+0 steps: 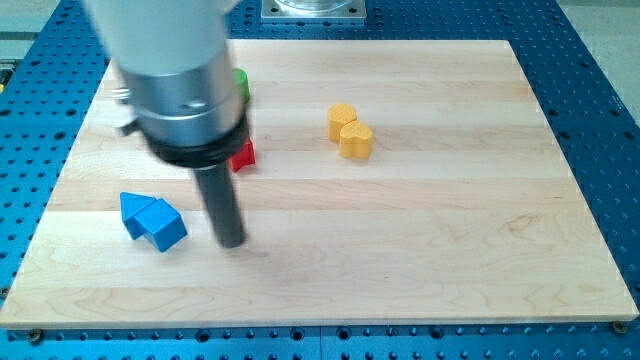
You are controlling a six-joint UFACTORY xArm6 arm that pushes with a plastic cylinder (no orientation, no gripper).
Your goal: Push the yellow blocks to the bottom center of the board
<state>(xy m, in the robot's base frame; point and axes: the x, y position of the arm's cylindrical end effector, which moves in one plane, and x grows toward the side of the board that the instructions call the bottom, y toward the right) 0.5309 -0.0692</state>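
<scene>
On the pale wooden board (420, 250) I count two yellow blocks, two blue blocks, one red block and one green block. Taking the board as the landmark, the two yellow blocks sit in its upper middle, a little toward the view's right: a rounded yellow block (342, 119) above and a heart-shaped yellow block (356, 140) just below it, the pair touching. They are well apart from the board's bottom center. The two blue blocks lie at the board's left side, low down: a blue block (134, 209) of unclear shape touching a blue wedge-like block (163, 227). A red block (243, 155) and a green block (241, 84) are mostly hidden behind the arm's grey housing near the board's upper left. My tip (232, 243), the end of a straight dark rod that grips nothing, stands on the board's left half, just right of the blue pair and well left of and below the yellow pair.
</scene>
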